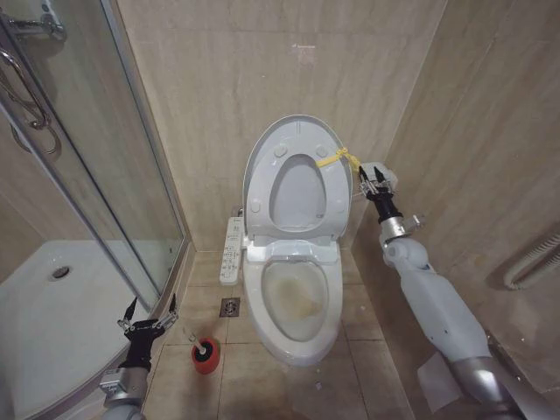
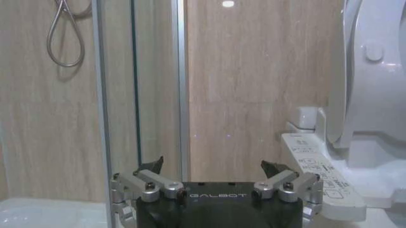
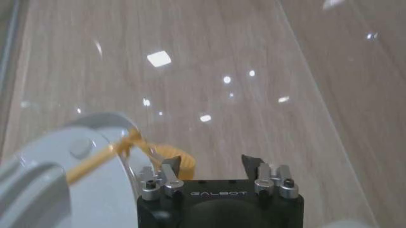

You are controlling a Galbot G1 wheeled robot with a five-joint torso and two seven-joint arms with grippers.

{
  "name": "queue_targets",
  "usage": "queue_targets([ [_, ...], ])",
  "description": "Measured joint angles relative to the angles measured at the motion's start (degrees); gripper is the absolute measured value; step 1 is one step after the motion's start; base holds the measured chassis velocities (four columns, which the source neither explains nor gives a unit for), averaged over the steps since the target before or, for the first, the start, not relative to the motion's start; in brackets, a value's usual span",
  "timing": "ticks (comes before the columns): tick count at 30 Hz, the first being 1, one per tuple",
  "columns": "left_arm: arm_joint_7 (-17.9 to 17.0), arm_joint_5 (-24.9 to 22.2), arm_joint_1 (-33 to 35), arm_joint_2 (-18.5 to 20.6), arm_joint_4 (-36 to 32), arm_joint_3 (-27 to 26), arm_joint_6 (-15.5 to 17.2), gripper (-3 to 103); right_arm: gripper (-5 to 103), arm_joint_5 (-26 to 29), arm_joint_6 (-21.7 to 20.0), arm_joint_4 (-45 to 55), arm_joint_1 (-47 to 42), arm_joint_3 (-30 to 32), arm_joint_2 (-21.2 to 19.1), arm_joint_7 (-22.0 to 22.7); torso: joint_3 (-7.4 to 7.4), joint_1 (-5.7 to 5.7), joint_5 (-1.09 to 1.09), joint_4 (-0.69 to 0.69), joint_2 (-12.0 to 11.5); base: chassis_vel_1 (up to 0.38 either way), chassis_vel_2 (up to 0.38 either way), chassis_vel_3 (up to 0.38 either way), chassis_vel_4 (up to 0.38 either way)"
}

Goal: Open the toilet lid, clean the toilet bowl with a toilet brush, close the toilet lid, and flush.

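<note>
Toilet lid (image 1: 262, 166): upright against the wall, exposing the stained toilet bowl (image 1: 296, 302) for cleaning. Right gripper (image 1: 374, 183): jaws parted, apparently beside its yellow tag (image 1: 337, 158). Left gripper (image 1: 148, 317): spread, empty, low near the toilet brush (image 1: 203, 352), which stands in its red holder (image 1: 206, 360) on the floor

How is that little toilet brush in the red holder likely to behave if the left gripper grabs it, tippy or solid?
Probably tippy: the toilet brush stands in a small round red holder on smooth floor tiles, so a sideways nudge could slide or topple it. It looks light, with a thin handle that offers little to grip. The left gripper is beside it with fingers open.
</note>
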Motion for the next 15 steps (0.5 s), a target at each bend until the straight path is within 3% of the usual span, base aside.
queue_targets([
  [4, 0.0, -0.1, -0.2, 0.1, 0.0, 0.2, 0.0, 100, 59, 1.6, 0.2, 6.2, -4.3, 1.9, -1.9, 1.0, 0.00, 0.00, 0.00, -0.01, 0.0, 0.000, 0.000, 0.000, 0.000],
  [5, 0.0, -0.2, -0.2, 0.1, 0.0, 0.3, 0.0, 100, 85, 2.0, 0.3, 8.5, -6.0, 2.5, -2.5, 1.5, 0.00, 0.00, -0.01, -0.01, 0.0, 0.000, 0.000, 0.000, 0.000],
  [12, 0.0, -0.8, -1.1, 0.4, 0.0, 0.7, 0.1, 100, 85, 2.6, 0.6, 22.1, -19.1, 7.2, -3.4, 5.6, -0.01, -0.01, -0.01, -0.01, 0.0, 0.000, 0.000, 0.000, 0.000],
  [13, 0.0, -0.9, -1.3, 0.5, -0.1, 0.9, 0.1, 100, 100, 2.2, 0.7, 24.6, -21.9, 8.2, -3.1, 6.4, -0.01, -0.01, -0.01, -0.02, 0.0, 0.000, 0.000, 0.000, 0.000],
  [15, 0.0, -1.0, -1.5, 0.7, -0.2, 1.1, 0.2, 100, 100, 1.3, 0.8, 27.6, -25.3, 9.3, -2.4, 7.1, -0.01, -0.01, -0.01, -0.01, 0.0, 0.000, 0.000, 0.000, 0.000],
])
